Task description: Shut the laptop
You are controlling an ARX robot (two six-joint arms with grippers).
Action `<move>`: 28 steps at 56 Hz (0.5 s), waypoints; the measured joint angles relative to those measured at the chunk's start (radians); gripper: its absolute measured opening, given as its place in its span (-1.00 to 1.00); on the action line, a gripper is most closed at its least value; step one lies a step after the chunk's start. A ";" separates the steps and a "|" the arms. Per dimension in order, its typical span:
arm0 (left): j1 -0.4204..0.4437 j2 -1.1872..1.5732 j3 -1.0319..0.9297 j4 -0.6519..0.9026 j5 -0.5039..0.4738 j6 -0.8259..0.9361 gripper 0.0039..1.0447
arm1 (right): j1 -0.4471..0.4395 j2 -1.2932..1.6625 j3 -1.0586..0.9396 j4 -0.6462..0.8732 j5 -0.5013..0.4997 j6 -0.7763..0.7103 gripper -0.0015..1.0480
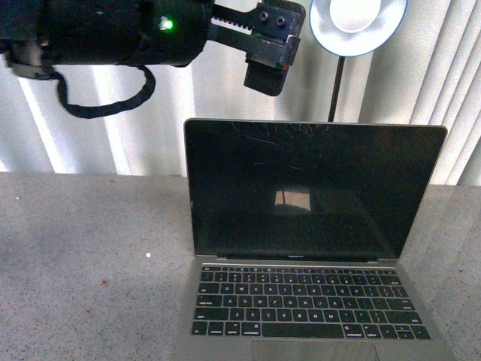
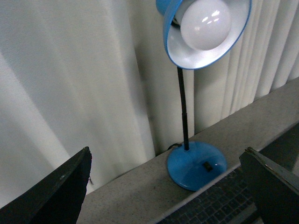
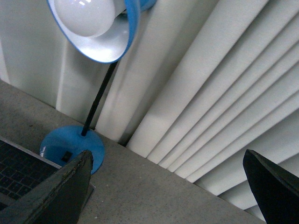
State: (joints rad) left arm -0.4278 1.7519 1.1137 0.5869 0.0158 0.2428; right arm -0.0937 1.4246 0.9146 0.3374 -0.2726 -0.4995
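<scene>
The laptop (image 1: 308,248) stands open on the grey table (image 1: 90,256), its scratched black screen upright and facing me, with black keys and the trackpad in front. My left gripper (image 1: 279,30) is held high, above and in front of the lid's top left edge, and touches nothing. In the left wrist view the gripper (image 2: 163,196) is open and empty, with the laptop's edge (image 2: 210,203) between the fingers (image 2: 56,196). My right gripper (image 3: 166,191) is open and empty near the laptop's corner (image 3: 18,168). It is out of the front view.
A blue desk lamp (image 1: 359,22) with a white bulb stands behind the laptop. Its round base (image 2: 196,164) rests on the table by the white pleated curtain (image 1: 113,143). It also shows in the right wrist view (image 3: 70,147). A black cable loops under the left arm (image 1: 105,101).
</scene>
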 joint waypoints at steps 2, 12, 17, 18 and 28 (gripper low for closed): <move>0.000 0.029 0.050 -0.045 -0.010 -0.005 0.87 | 0.010 0.023 0.014 -0.007 0.000 -0.014 0.76; 0.005 0.136 0.216 -0.140 -0.056 0.029 0.84 | 0.045 0.103 0.076 -0.072 -0.035 -0.061 0.18; 0.008 0.175 0.269 -0.190 -0.082 0.074 0.54 | 0.055 0.139 0.109 -0.102 -0.062 -0.082 -0.09; 0.008 0.179 0.272 -0.194 -0.084 0.079 0.50 | 0.055 0.143 0.113 -0.106 -0.066 -0.088 -0.12; 0.014 0.219 0.314 -0.283 -0.130 0.158 -0.08 | 0.071 0.216 0.182 -0.187 -0.114 -0.163 -0.69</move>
State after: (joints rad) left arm -0.4141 1.9709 1.4277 0.3038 -0.1146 0.4011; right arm -0.0223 1.6409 1.0962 0.1509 -0.3866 -0.6624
